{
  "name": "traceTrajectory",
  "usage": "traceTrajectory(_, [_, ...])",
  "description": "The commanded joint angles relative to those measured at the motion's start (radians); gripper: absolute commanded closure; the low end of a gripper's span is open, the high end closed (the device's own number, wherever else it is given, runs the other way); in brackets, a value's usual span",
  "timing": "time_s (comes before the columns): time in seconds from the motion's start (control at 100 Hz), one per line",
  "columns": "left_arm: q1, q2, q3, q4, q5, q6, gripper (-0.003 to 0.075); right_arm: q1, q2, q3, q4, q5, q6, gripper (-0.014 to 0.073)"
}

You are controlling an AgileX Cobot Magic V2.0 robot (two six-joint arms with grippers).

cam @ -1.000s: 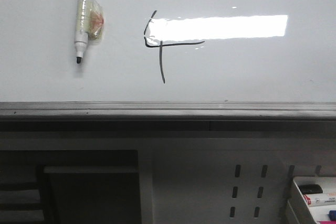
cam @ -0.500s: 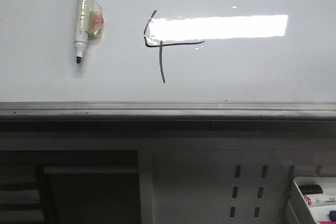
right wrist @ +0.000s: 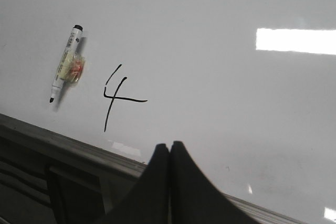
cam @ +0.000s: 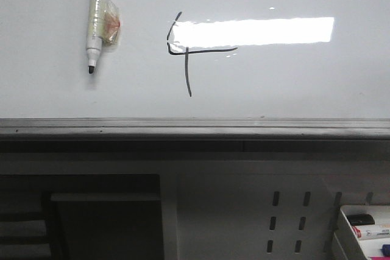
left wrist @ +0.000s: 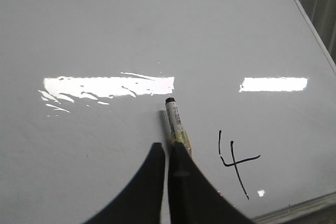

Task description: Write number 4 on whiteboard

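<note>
From my station I read the job as essentially done: the thin black hand-drawn number 4 (cam: pixel 184 50) sits on the large glossy white whiteboard (cam: pixel 292 83), near its grey metal edge strip (cam: pixel 195 127) and partly washed out by a bright rectangular light reflection (cam: pixel 256 31). The slim white marker with a black tip and a yellowish wad taped round its barrel (cam: pixel 96 16) lies flat on the board just left of the figure, tip toward the edge strip. My left gripper (left wrist: pixel 168 148) hovers above the board, clear of the marker, with its dark fingers pressed nearly together; they neither pinch the barrel nor sit against it. The right gripper (right wrist: pixel 169 146) hangs over the edge strip, well apart from the marker, its fingers pressed together on nothing. I judge the marker light, stiff and prone to roll on that slick surface, so I would take it at the taped wad, where it is thickest and grippiest, and keep off the wet ink.
</note>
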State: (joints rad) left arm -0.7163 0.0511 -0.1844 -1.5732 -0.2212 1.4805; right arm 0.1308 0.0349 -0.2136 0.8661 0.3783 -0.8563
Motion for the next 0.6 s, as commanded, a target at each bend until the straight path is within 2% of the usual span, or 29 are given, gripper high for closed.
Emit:
traceTrajectory(0.0, [0.005,0.013,-0.018,0.033,0.006,0.000,0.0741,-0.008,0.012,-0.024,0.028,-0.057,-0.009,0.0666])
traceTrajectory(0.06, [0.005,0.013,-0.012,0.125,0.010,-0.017,0.0741,-0.008,0.012,-0.024,0.028,-0.057,-0.009,0.0666])
traceTrajectory(0.11, [0.020,0.013,0.000,0.229,0.010,-0.091,0.0741,-0.008,0.012,-0.024,0.028,-0.057,-0.009,0.0666])
traceTrajectory(0.25, [0.148,0.013,0.060,0.531,0.001,-0.436,0.0741,-0.008,0.012,-0.024,0.028,-0.057,-0.009,0.0666])
traceTrajectory(0.37, [0.312,0.011,0.112,0.954,0.048,-0.824,0.0741,-0.008,0.012,-0.024,0.028,-0.057,-0.009,0.0666])
traceTrajectory(0.47, [0.427,0.006,0.124,1.246,0.120,-1.142,0.0741,-0.008,0.012,-0.024,0.028,-0.057,-0.009,0.0666])
traceTrajectory(0.52, [0.473,0.000,0.124,1.345,0.154,-1.239,0.0741,-0.008,0.012,-0.024,0.028,-0.057,-0.009,0.0666])
traceTrajectory(0.59, [0.512,-0.018,0.124,1.440,0.174,-1.308,0.0741,-0.008,0.012,-0.024,0.028,-0.057,-0.009,0.0666])
